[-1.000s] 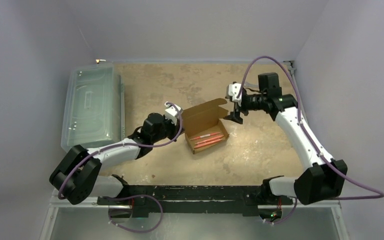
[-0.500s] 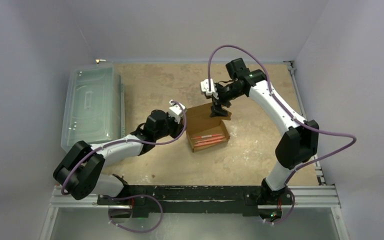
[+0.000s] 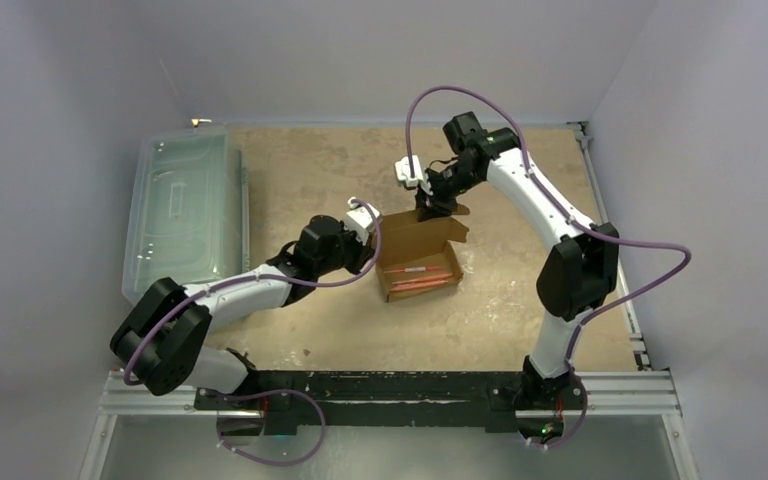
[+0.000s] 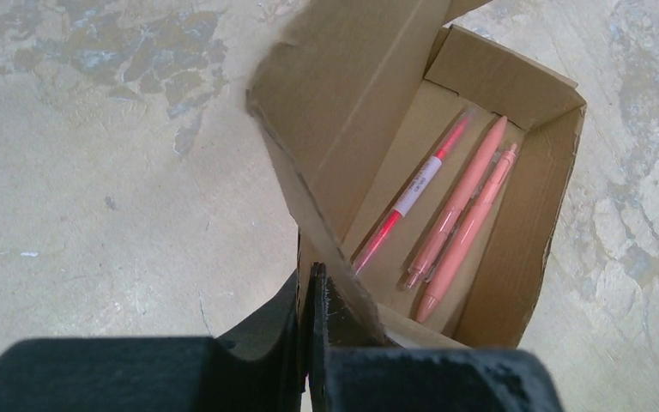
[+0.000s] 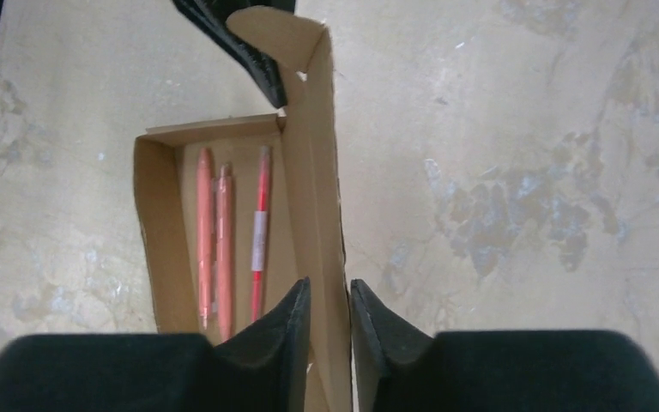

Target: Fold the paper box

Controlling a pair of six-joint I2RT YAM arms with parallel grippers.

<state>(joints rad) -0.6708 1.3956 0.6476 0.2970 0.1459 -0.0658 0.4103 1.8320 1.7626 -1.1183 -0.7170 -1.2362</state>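
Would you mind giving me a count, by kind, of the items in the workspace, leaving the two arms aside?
paper box: 1
pens: 3
clear plastic bin: 1
Total: 5

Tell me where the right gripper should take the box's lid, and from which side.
Grip the lid of the paper box at its free top edge, from above, one finger on each face. It stands upright as a thin panel, so a straddling pinch suits; the right gripper sits astride it. The left gripper pinches the other end.
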